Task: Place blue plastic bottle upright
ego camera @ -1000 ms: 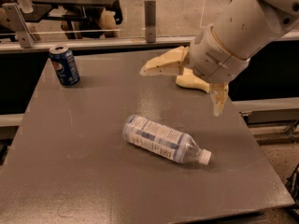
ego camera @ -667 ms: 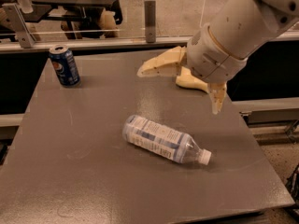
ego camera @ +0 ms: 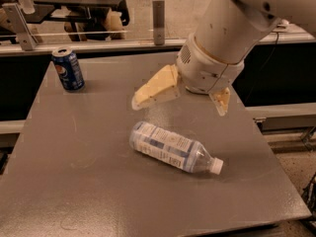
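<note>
Clear bottle lying, gripper above, seemingly spread

Table holds toppled blue plastic bottle, Pepsi can; claw above.

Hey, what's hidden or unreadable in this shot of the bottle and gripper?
Camera view, blue plastic bottle: label print too blurred to read; underside hidden against the table.
The gripper, open above the table behind the bottle: its arm is cut off by the top edge.
</note>
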### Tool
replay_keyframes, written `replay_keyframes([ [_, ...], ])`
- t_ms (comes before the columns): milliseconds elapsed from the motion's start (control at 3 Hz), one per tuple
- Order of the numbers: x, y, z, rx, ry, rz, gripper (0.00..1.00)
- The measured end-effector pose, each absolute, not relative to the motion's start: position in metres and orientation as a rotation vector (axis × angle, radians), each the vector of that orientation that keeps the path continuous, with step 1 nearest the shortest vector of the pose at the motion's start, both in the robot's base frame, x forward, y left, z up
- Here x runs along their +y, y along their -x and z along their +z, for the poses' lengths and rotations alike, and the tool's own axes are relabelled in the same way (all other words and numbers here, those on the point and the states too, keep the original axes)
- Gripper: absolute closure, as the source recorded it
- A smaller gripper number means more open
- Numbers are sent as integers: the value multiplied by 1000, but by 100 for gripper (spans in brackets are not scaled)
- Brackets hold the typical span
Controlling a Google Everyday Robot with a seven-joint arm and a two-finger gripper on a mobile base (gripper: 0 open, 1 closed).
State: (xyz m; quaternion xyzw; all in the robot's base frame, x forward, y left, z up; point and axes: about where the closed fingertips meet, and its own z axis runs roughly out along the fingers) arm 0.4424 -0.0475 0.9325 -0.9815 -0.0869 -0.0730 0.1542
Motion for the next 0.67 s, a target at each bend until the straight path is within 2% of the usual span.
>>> replay_keyframes([
  [667,-38,-425,898,-809,2851,-115,0],
])
